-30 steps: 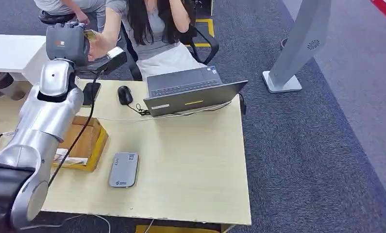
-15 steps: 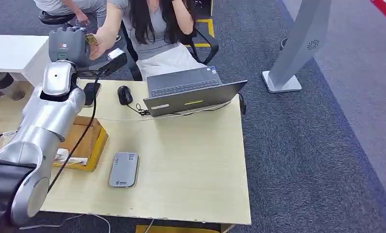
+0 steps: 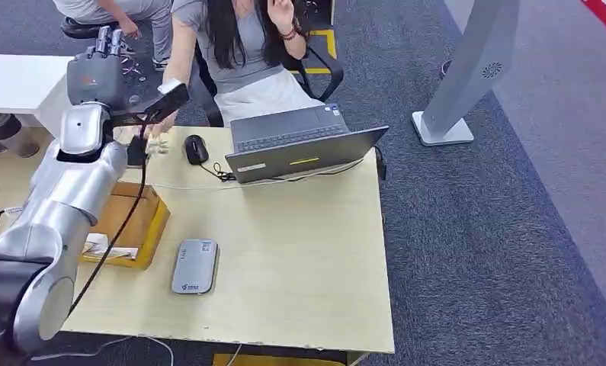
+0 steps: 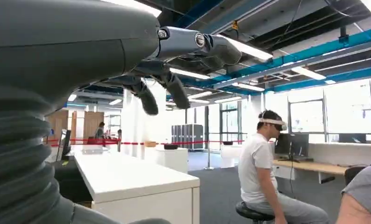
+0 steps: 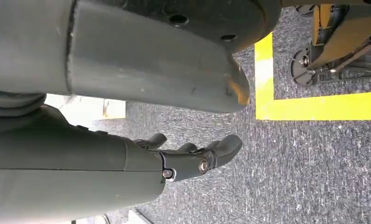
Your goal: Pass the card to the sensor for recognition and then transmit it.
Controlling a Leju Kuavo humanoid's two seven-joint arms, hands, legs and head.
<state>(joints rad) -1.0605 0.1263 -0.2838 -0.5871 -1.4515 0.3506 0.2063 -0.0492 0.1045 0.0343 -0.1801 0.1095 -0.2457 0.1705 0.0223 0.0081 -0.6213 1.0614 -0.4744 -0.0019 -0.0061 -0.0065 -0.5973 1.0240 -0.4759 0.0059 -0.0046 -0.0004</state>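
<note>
1. The left hand (image 3: 101,65) is raised beyond the pale wooden table (image 3: 299,252), fingers (image 4: 174,88) spread and holding nothing.
2. The right hand (image 5: 192,156) hangs over grey carpet, loosely open and empty.
3. A person's hand (image 3: 157,145) is blurred beside the black computer mouse (image 3: 196,149). I cannot tell where the card is or how it points.
4. The flat grey rectangular sensor (image 3: 193,266) lies near the table's front edge.

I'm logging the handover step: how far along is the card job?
The handover looks done: the left hand is raised with its fingers apart and holding nothing, and the person's hand is down at the desk. The card itself can't be made out. Probably only lowering the arm remains.
</note>
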